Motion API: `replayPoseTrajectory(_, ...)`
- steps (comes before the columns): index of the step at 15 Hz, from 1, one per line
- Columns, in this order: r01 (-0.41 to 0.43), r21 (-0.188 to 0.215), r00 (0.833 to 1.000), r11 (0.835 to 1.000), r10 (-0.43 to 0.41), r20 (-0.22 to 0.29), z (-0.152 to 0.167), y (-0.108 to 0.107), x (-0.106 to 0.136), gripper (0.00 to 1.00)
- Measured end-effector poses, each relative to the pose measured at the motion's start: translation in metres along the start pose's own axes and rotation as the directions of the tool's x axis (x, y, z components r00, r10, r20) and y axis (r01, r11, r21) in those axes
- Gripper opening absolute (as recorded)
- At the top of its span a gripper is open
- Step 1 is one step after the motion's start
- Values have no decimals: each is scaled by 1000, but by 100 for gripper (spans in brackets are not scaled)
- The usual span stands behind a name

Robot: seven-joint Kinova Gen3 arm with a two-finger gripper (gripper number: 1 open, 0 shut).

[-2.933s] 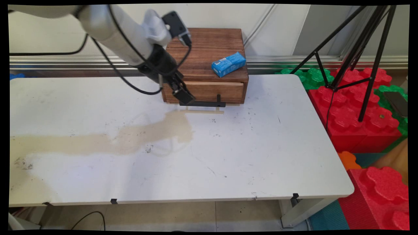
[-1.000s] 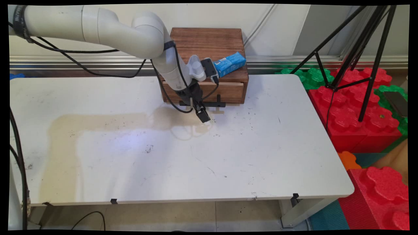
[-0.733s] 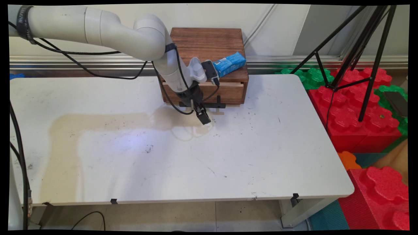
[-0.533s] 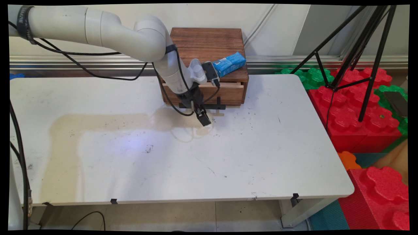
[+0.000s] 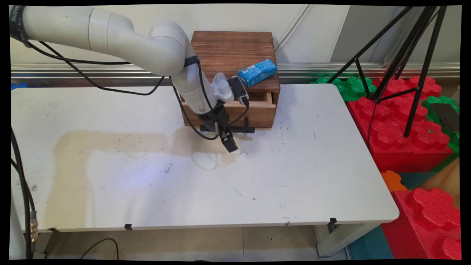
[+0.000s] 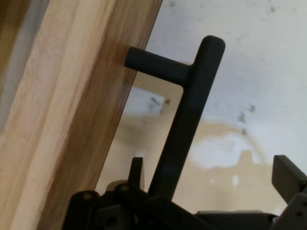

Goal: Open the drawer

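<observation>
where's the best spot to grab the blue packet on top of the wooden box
Probably across the narrow width of the blue packet, near its middle, coming down from above. It lies flat and slanted on the top of the wooden box, long sides exposed, nothing beside it. The gripper is lower down, at the black drawer handle, with the drawer slightly open.
</observation>
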State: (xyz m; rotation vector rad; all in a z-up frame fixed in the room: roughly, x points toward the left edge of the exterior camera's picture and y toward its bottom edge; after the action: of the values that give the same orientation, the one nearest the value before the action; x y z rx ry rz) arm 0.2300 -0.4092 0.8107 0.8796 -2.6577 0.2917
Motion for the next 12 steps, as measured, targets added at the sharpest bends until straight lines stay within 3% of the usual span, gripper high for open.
replayPoseTrajectory(12, -23, -64, 999, 998, 24, 24, -24, 67, -17, 100)
